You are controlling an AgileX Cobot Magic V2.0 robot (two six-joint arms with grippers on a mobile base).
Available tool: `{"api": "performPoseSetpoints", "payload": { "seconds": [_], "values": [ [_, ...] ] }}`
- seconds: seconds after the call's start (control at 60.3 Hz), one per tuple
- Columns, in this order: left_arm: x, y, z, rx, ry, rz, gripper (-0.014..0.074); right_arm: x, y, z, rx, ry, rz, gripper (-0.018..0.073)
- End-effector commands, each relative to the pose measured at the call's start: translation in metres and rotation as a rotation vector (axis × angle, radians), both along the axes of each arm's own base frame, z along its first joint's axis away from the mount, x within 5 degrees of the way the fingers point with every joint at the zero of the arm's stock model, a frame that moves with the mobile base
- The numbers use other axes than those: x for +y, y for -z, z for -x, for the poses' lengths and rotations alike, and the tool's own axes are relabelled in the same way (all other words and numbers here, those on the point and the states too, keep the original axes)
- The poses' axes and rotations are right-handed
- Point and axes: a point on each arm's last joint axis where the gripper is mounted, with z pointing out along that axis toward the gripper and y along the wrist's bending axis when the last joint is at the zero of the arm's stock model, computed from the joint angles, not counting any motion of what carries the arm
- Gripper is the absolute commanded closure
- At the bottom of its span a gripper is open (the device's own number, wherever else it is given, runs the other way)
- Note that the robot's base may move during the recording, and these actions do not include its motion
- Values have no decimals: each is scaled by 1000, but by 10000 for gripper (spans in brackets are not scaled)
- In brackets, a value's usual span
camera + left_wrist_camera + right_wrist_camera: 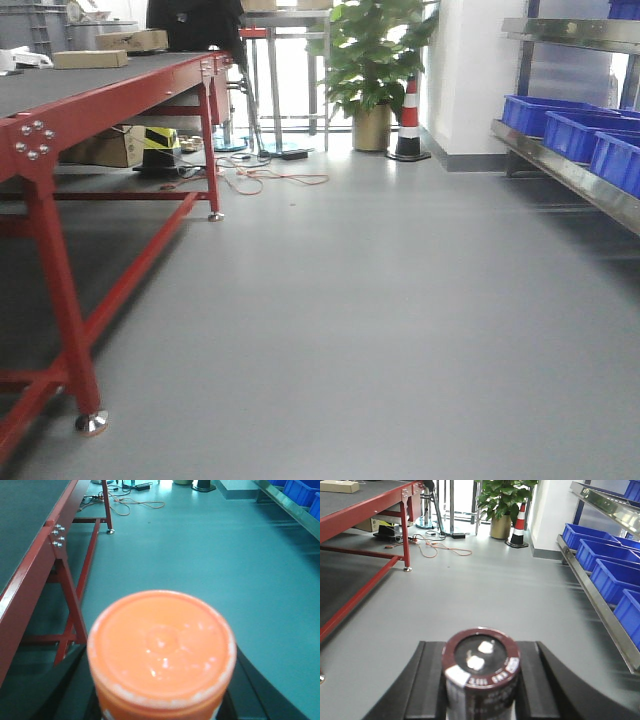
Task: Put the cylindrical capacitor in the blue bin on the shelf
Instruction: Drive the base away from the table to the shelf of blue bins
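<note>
My right gripper (481,680) is shut on the cylindrical capacitor (481,666). It has a dark brown sleeve, a pale stripe and two silvery terminals on its dark end, and it is held above the grey floor. My left gripper (161,690) is shut on an orange-lidded container (161,647) that covers the lower middle of its view. The steel shelf (592,592) runs along the right, with blue bins (615,577) on its lower tier. The shelf (570,172) and bins (580,132) also show at the right of the front view. Neither gripper shows in the front view.
A red-framed table (60,130) with a dark top stands on the left, with cardboard boxes (90,58) on it. A potted plant (372,70), a striped cone (409,120) and loose cables (270,180) are at the far end. Grey floor (380,320) lies between table and shelf.
</note>
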Motion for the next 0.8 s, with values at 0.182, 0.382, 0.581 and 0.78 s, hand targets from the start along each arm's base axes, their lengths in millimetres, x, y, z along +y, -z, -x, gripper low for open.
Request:
{"api": "performPoseSetpoints", "payload": {
  "seconds": [0.182, 0.382, 0.581, 0.78],
  "values": [
    [-1, -3, 1, -32, 10, 9, 707, 0, -5, 2, -31, 0, -1, 722],
    [-1, -3, 1, -32, 10, 9, 707, 0, -5, 2, -31, 0, -1, 722],
    [-1, -3, 1, -32, 10, 9, 707, 0, -5, 2, -31, 0, -1, 722],
    [-1, -3, 1, -32, 10, 9, 707, 0, -5, 2, -31, 0, -1, 722]
  ]
}}
